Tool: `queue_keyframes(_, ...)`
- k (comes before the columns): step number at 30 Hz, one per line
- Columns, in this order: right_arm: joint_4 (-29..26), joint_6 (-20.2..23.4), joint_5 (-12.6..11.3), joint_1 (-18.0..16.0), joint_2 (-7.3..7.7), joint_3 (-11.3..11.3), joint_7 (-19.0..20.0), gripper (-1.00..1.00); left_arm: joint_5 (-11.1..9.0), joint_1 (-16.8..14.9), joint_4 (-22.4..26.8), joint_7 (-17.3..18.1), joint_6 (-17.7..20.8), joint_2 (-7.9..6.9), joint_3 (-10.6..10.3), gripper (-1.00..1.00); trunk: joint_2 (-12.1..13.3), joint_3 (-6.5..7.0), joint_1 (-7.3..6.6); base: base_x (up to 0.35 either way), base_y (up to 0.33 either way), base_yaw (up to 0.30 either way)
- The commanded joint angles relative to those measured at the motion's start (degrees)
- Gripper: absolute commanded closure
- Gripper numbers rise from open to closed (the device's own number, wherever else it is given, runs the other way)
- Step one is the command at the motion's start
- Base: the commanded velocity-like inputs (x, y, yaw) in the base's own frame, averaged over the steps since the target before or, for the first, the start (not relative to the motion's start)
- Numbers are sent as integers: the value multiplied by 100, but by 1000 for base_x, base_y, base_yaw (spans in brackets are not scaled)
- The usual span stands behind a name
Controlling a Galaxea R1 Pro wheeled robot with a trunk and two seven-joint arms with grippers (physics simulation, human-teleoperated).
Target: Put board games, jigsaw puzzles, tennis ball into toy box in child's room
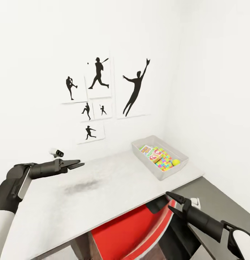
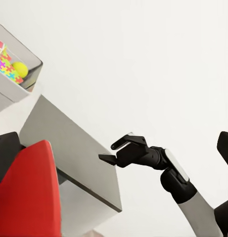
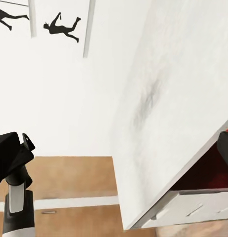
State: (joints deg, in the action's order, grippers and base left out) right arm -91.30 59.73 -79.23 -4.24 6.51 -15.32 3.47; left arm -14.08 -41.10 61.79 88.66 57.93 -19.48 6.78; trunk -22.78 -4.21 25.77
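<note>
Now, left pincer: fingers spread wide, nothing between them, hovering above the surface.
Right pincer: fingers spread, nothing held, off the surface's near edge, above a red chair.
Toy box: on the surface, beyond the right pincer, well apart from both.
Inside it: board game, jigsaw puzzle, tennis ball.
Wall beyond the left pincer: baseball silhouette pictures.
</note>
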Motion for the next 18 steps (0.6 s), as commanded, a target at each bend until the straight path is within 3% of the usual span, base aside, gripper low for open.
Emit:
queue_keyframes(1,-1,27,39,-6,-3,-7,37,-100,1,-4,0,20,61,-2,-1,-100,-13,-4,1,-252,146,0)
queue_keyframes(18,-1,27,39,-6,-51,-3,31,-100,11,5,0,20,61,-9,13,-100,-13,134,1,-190,163,0)
